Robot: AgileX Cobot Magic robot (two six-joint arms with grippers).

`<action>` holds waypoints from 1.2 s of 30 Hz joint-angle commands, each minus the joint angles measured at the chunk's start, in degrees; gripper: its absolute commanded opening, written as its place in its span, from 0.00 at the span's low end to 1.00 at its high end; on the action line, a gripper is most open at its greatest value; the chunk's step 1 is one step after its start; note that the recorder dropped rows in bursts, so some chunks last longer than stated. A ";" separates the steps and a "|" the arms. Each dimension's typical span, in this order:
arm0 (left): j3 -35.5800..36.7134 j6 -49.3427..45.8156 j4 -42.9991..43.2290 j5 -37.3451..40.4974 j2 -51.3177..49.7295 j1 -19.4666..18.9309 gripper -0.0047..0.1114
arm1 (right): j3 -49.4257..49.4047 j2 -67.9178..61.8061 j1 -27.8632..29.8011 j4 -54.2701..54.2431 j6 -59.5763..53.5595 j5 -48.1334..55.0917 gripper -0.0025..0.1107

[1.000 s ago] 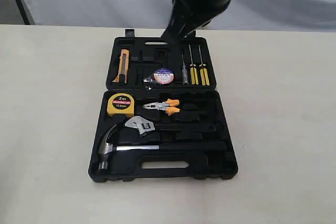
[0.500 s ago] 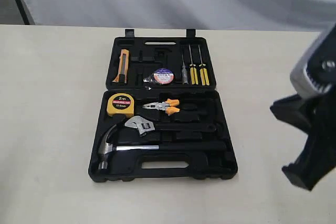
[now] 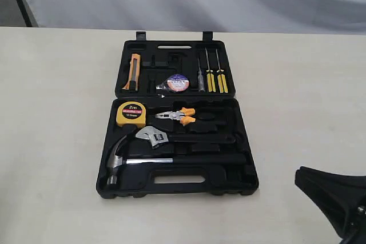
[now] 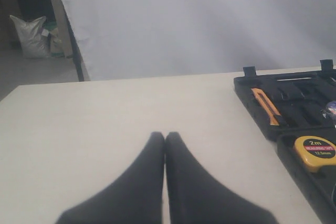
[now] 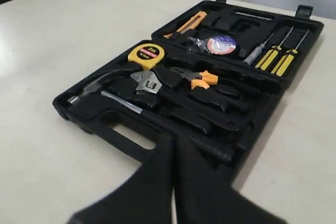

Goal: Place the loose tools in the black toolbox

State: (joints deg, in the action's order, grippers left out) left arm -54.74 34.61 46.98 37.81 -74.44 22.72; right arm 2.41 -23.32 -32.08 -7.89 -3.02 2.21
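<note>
The black toolbox [image 3: 131, 184] lies open on the desk [image 3: 51, 141], its two hinged halves flat, one behind the other in the exterior view. The claw hammer [image 3: 154, 161] lies in the near half just behind the slot handle, head to the left and black handle running to the right. The adjustable wrench [image 3: 171, 138] lies just behind the hammer, its silver jaw also to the left. The black tape roll [image 3: 178, 83], label up, sits in the middle of the far half, between an orange utility knife [image 3: 133, 71] on the left and a row of screwdrivers [image 3: 213, 75] on the right. A yellow tape measure [image 3: 131, 113] fills the left rear corner of the near half, and orange-handled pliers [image 3: 178, 116] lie just beside it.

The left fingers [image 4: 139, 182] are pressed together with nothing between them, over bare desk to the left of the case and apart from it. The right fingers [image 5: 152, 182] are likewise closed tip to tip and hold nothing. They point toward the case from its near right side. In the exterior view a dark part of that arm shows only at the lower right corner, clear of the toolbox.
</note>
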 commanded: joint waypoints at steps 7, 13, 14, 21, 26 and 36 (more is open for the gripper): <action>0.53 0.59 -0.78 -0.97 0.46 -0.19 0.05 | -2.41 20.08 21.27 -0.07 4.73 2.87 0.02; 0.53 0.59 -0.78 -0.97 0.46 -0.19 0.05 | -2.41 23.32 31.34 0.69 3.45 7.04 0.02; 0.53 0.59 -0.78 -0.97 0.46 -0.19 0.05 | -2.41 23.32 32.56 0.70 3.02 8.59 0.02; 0.53 0.59 -0.78 -0.97 0.46 -0.19 0.05 | -2.41 23.32 35.99 0.39 3.46 10.41 0.02; 0.53 0.59 -0.78 -0.97 0.46 -0.19 0.05 | -2.41 23.32 35.99 0.40 3.36 10.41 0.02; 0.53 0.59 -0.78 -0.97 0.46 -0.19 0.05 | -2.41 23.32 35.99 0.40 3.36 10.41 0.02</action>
State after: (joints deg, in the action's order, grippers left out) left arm -54.74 34.61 46.98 37.81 -74.44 22.72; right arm 0.22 -0.36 3.51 -7.79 0.51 12.55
